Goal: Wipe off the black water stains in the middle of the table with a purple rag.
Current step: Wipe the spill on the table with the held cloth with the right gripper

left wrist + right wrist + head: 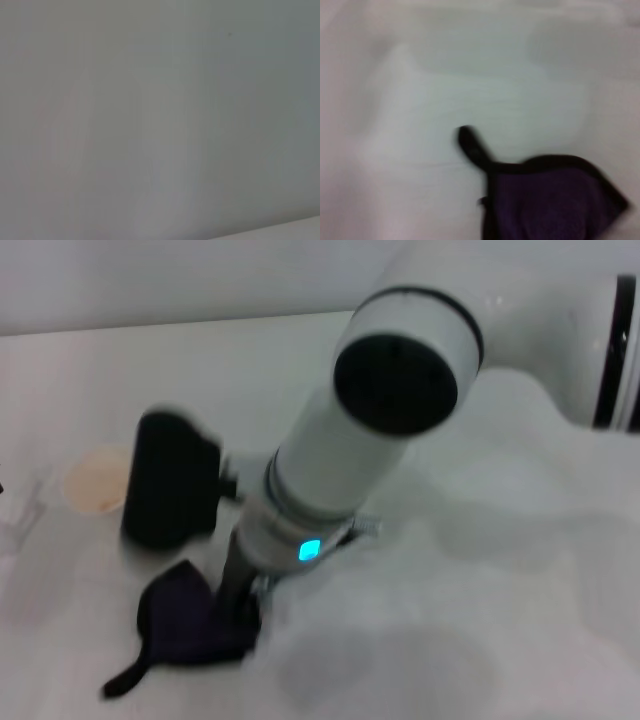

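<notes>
The purple rag [185, 625] lies bunched on the white table [470, 640] near the front left, its black strap tail [125, 680] trailing toward the table's front edge. My right arm reaches across from the right, and my right gripper [240, 602] sits at the rag's right edge, shut on it. The right wrist view shows the rag [550, 200] with its black edging and the tail [472, 145] on bare white tabletop. No black water stain shows in any view; it is hidden or out of view. My left gripper is not in view.
A white paper cup [98, 480] stands at the left, just behind the right wrist's black camera block [170, 480]. The left wrist view shows only a plain grey surface [160, 120].
</notes>
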